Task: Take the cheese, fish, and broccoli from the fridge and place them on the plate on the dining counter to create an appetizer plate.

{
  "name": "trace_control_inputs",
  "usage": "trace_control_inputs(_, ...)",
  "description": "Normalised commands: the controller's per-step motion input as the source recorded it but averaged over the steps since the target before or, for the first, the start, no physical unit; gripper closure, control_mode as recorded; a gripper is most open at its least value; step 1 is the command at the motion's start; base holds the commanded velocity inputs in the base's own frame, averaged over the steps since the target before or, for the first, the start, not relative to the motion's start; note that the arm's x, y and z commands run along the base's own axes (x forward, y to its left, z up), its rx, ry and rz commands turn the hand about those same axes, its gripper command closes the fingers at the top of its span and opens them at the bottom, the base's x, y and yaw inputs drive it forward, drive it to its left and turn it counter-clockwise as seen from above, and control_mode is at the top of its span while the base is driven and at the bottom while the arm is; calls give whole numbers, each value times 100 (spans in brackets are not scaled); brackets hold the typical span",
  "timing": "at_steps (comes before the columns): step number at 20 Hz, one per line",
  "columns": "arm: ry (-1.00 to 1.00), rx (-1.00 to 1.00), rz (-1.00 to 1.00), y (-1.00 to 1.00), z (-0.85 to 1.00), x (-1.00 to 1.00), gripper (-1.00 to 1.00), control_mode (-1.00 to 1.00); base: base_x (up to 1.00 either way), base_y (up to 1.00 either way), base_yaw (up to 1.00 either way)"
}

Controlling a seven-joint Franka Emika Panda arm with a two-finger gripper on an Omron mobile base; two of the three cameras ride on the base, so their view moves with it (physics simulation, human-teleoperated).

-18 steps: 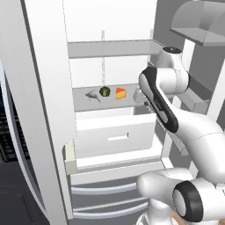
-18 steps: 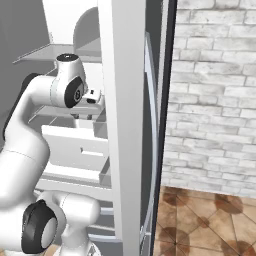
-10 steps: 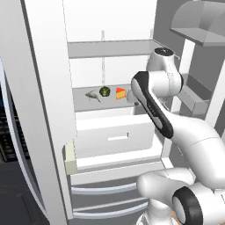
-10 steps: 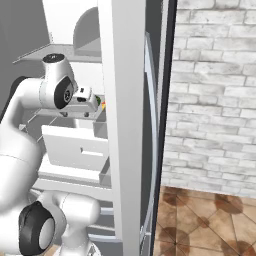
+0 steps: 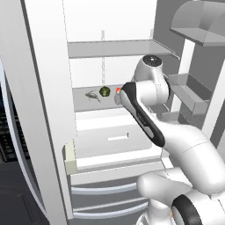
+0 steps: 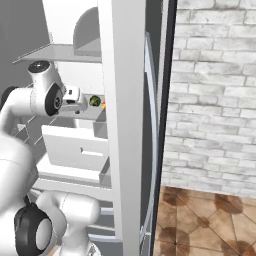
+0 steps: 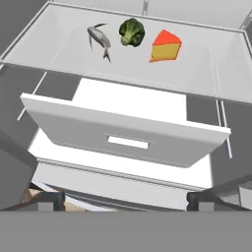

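Observation:
The fridge point(image 5: 44, 88) stands open. Three foods lie in a row on its pale middle shelf point(image 7: 197, 74): the grey fish point(image 7: 98, 38) on the left, the dark-green broccoli point(image 7: 132, 31) in the middle, and the orange cheese point(image 7: 166, 46) on the right. My gripper point(image 7: 126, 203) is open and holds nothing. It hovers in front of and above the pulled-out drawer, short of the shelf, and looks down at the foods. In the left base view the arm covers most of the cheese point(image 5: 117, 89), beside the broccoli point(image 5: 104, 91) and fish point(image 5: 92, 96). The plate and dining counter are out of view.
A white drawer point(image 7: 125, 133) juts out under the shelf, between my hand and the foods. Another shelf point(image 5: 110, 48) hangs above them. Door bins point(image 5: 189, 94) sit to the right. The fridge door point(image 6: 125, 125) rises at my right, with a brick wall point(image 6: 215, 90) beyond.
The arm has swung left across the fridge opening. Its upper link now stands in front of the shelf and hides the cheese in the left base view. The foods have not moved.

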Motion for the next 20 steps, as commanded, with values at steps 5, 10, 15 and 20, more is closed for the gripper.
trace_control_inputs(5,0,0,0,10,0,63,-100,-100,0,0,0)
trace_control_inputs(10,3,1,0,12,0,82,-100,-100,0,0,0)
trace_control_inputs(15,7,3,1,19,-9,72,-100,-100,0,0,0)
trace_control_inputs(20,5,5,3,31,-25,48,-100,-100,0,0,0)
